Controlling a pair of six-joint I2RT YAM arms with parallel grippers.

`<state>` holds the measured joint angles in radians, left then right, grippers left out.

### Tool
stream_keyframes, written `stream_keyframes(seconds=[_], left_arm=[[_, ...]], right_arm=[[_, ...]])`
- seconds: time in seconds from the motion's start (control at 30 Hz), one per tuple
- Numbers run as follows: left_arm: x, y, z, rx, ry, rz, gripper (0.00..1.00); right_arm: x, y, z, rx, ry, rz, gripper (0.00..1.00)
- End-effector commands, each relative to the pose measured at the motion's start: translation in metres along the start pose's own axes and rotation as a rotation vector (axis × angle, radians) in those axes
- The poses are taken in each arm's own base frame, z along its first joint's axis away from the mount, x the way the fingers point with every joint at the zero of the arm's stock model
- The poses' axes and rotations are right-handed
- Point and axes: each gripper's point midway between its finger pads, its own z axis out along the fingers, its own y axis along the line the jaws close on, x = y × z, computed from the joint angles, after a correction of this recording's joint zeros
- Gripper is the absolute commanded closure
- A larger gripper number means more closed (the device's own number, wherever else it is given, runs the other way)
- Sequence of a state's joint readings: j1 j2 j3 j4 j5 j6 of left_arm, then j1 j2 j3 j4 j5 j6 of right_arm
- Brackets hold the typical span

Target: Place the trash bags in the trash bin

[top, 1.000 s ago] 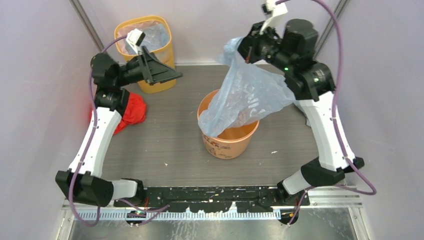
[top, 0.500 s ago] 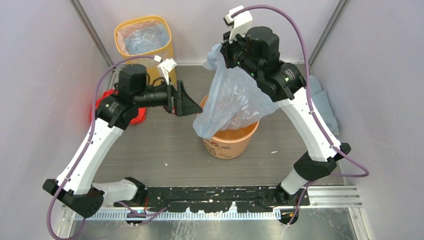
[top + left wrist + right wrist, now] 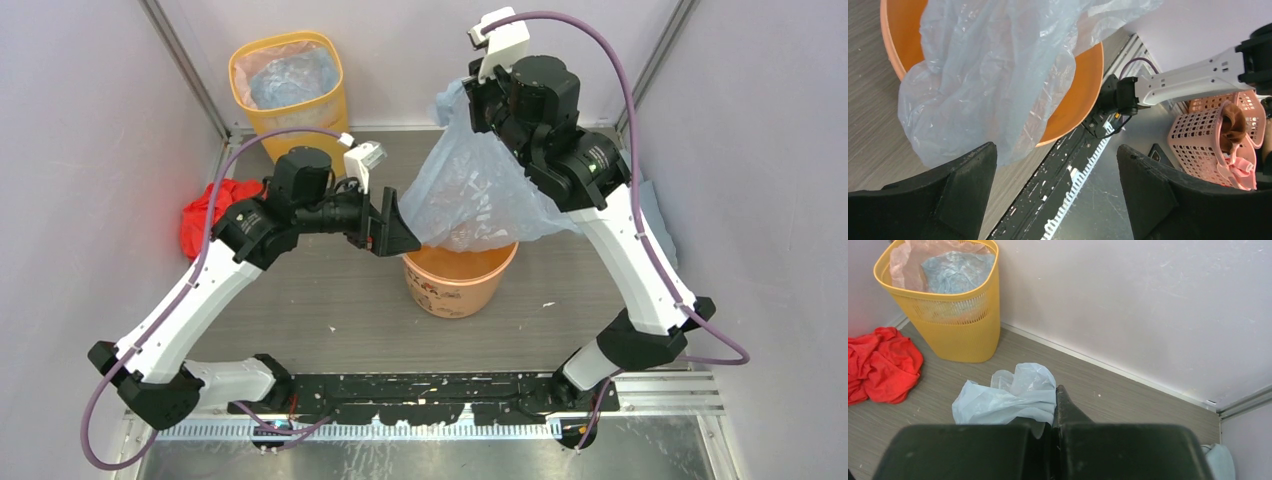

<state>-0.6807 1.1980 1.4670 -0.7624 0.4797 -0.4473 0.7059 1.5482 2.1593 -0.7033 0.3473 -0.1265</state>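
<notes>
Bag (image 3: 470,195): pale blue, hangs over bin (image 3: 460,285), lower end partly draped outside the rim.
Right gripper (image 3: 480,100): pinched on bag's top.
Left gripper (image 3: 398,235): jaws spread, empty. It has swung in to the bin's left rim, probably to tuck the bag in.

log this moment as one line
right gripper: shut on blue trash bag, hanging over orange trash bin | left gripper: open beside bag | bag not yet released
</notes>
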Motion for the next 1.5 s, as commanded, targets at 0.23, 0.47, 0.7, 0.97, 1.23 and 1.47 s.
stream_keyframes(seconds=[0.23,0.47,0.7,0.97,1.23,1.47], left_arm=[[-0.003,0.012,0.048,-0.016,0.030,0.028,0.13],[0.008,0.019,0.068,-0.017,0.082,0.010,0.14],[0.025,0.030,0.065,-0.067,0.139,-0.009,0.14],[0.034,0.033,0.041,-0.132,0.176,0.003,0.13],[0.034,0.026,0.015,-0.153,0.160,0.029,0.10],[0.023,0.015,-0.008,-0.155,0.102,0.053,0.08]], right_arm=[[-0.028,-0.008,-0.033,-0.023,-0.079,0.018,0.99],[-0.016,0.018,-0.037,-0.156,-0.025,0.037,0.99],[0.007,0.047,-0.025,-0.220,0.038,0.034,0.99],[0.026,0.051,-0.021,-0.188,0.062,0.051,0.99],[0.035,0.053,-0.021,-0.185,0.082,0.077,0.99],[0.027,0.052,-0.028,-0.193,0.062,0.094,0.99]])
